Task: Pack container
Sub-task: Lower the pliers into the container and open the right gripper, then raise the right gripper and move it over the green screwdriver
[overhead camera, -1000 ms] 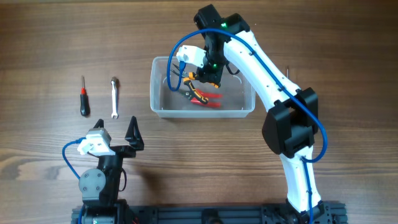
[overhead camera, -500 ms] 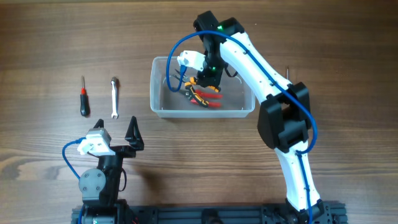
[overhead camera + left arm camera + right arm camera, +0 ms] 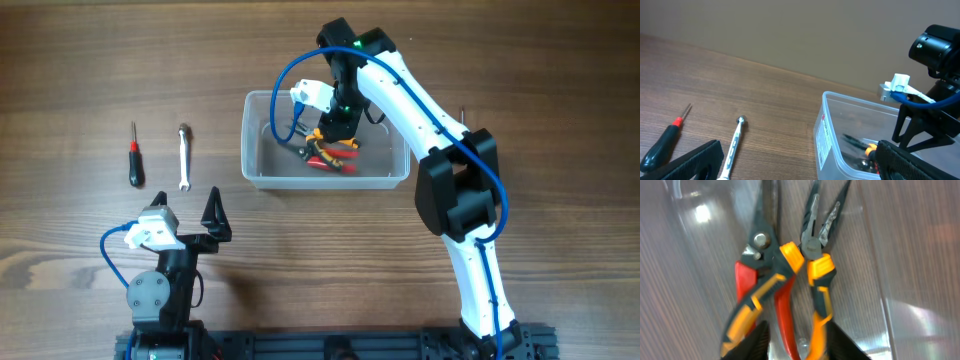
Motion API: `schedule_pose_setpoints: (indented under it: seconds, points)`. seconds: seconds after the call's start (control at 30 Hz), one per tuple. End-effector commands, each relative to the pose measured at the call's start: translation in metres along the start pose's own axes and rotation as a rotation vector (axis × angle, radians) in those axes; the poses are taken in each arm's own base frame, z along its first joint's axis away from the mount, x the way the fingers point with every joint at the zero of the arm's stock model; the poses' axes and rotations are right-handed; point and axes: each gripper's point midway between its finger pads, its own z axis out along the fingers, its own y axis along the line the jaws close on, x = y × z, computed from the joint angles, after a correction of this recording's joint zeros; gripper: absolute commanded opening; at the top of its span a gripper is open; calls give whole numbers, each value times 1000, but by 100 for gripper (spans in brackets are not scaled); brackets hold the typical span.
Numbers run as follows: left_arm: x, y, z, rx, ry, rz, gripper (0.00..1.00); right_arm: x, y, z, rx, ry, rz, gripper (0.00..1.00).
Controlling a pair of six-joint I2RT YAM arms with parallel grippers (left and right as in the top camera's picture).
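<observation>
The clear plastic container (image 3: 250, 140) stands at the table's centre back. Inside it lie red-handled snips (image 3: 757, 280) and orange-handled pliers (image 3: 817, 265), partly across the snips; they also show in the overhead view (image 3: 325, 158). My right gripper (image 3: 335, 132) hangs inside the tub just above their handles. In the right wrist view its fingers (image 3: 799, 345) are apart, with the handles between them. My left gripper (image 3: 190, 222) is open and empty near the front left, well short of the tub (image 3: 827, 135).
A black-and-red screwdriver (image 3: 134, 160) and a silver wrench (image 3: 184, 158) lie side by side left of the tub; both show in the left wrist view, the screwdriver (image 3: 665, 142) and the wrench (image 3: 734, 142). The right arm's white links (image 3: 440, 130) cross the tub's right end.
My right gripper has shifted slightly inside the tub, over the pliers and snips. The left arm, screwdriver and wrench have not moved.
</observation>
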Motion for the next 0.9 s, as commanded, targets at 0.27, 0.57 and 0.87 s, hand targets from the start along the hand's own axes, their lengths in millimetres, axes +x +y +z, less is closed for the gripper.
schedule_pose_setpoints:
  seconds: [0.27, 0.57, 0.87]
  points:
    - [2, 2, 0, -8, 2, -10, 100, -20, -9, -32, 43, -83, 99, 60]
    - [2, 2, 0, -8, 2, -10, 100, -6, -32, -185, 358, -206, 370, 100]
    - [2, 2, 0, -8, 2, -10, 100, 95, -37, -263, 488, -216, 886, 100]
